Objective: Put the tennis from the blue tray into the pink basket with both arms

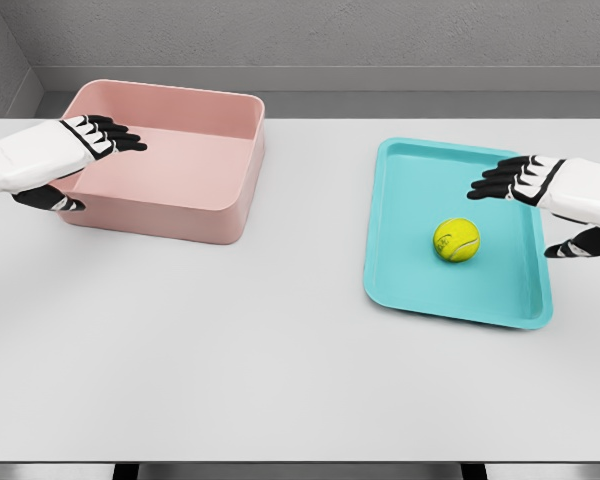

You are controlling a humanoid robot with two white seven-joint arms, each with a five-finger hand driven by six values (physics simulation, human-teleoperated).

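Light, springy and apt to roll, the tennis ball (456, 240) in the blue tray (400, 230) suits grasping around its middle by the open, empty right hand (540, 200).

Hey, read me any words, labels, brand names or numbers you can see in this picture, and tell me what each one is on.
Tennis ball: a faint dark mark on the felt, too small and blurred to read.
Blue tray, pink basket, table and both hands: no text visible.
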